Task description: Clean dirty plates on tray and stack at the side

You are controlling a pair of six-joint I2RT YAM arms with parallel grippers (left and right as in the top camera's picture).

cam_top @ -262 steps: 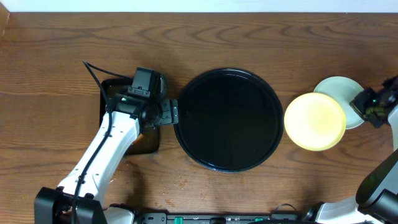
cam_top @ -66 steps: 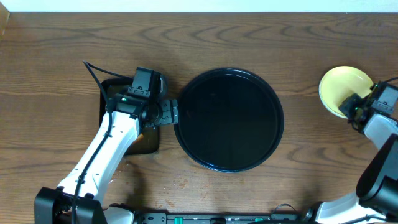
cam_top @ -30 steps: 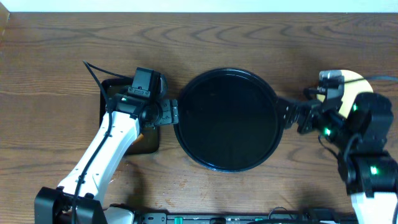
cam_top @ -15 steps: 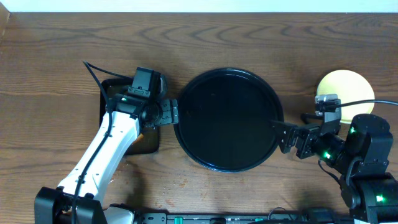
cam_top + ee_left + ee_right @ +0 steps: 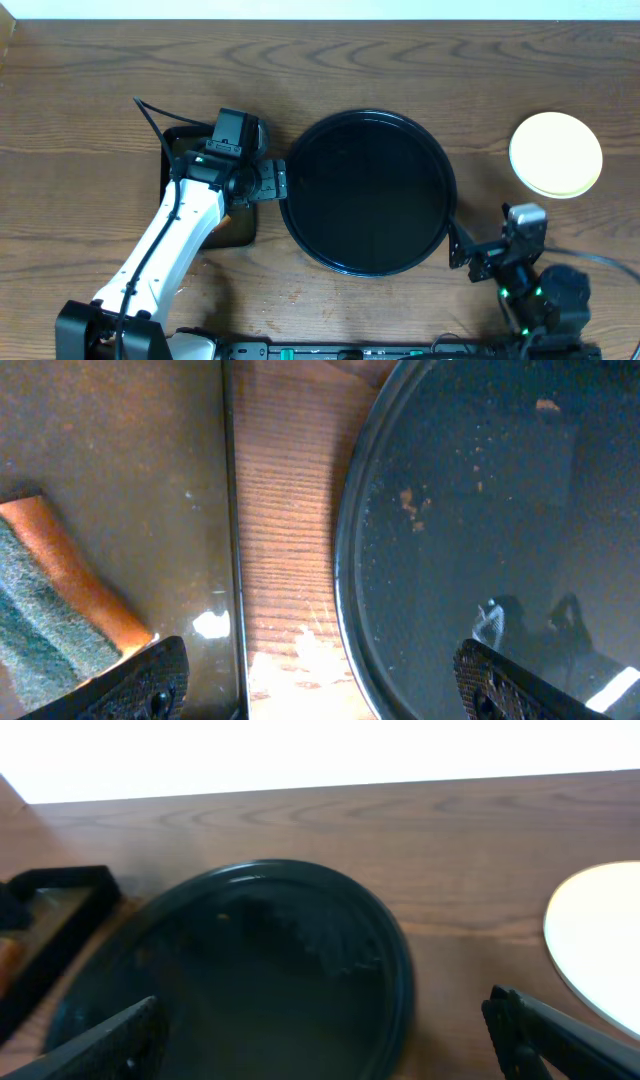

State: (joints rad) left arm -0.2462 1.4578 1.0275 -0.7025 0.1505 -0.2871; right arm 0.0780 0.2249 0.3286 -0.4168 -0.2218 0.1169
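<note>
Left fingers (image 5: pixel 150 682): spread wide, grasping nothing. One tip shows at the lower left of the wrist view, over the small tray (image 5: pixel 110 470). The other shows at the lower right, over the tray (image 5: pixel 480 560). A strip of bare table (image 5: pixel 285 510) runs up the frame between the two trays. In the overhead view the left gripper (image 5: pixel 280 181) sits left of centre, at the tray's left rim. It does not touch the rim.

Right fingers (image 5: pixel 565 1038): also released, empty, with a tip in each lower corner of the wrist view. The right gripper (image 5: pixel 465 262) is at the lower right of the overhead view, just off the tray's lower-right rim and facing it.

Tray: centre of the overhead view, glossy black. Small orange and pale specks are scattered on its surface in the left wrist view.

Sponge (image 5: pixel 55 610): orange with a grey-green face, lying in the small tray at the lower left of the left wrist view.

Yellow plate (image 5: pixel 556 154): upper right of the overhead view, lying flat. It is well apart from the tray and clear of the right gripper. Its edge also shows at the right border of the right wrist view. Another plate lies under it.
</note>
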